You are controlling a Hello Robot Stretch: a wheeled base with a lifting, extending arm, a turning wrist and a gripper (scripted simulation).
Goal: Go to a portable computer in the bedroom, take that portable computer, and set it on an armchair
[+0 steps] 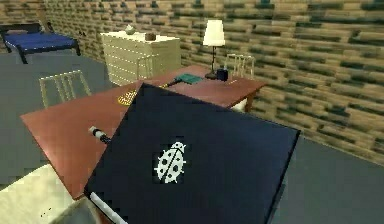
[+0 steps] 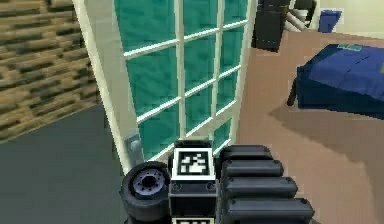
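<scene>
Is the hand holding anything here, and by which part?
Yes, the laptop; by which part cannot be told: the hand shows at the arm side view's bottom edge, its far end unclear. The black laptop with a white ladybird emblem looms close in the forward view.

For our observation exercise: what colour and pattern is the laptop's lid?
The laptop is dark navy with a white ladybird emblem; forward view.

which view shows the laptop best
The forward view: the laptop shows large across its lower half, dark lid with a ladybug emblem facing the camera, in front of the red-brown table. The arm side view faces a glass-paned door and a blue bed instead.
</scene>
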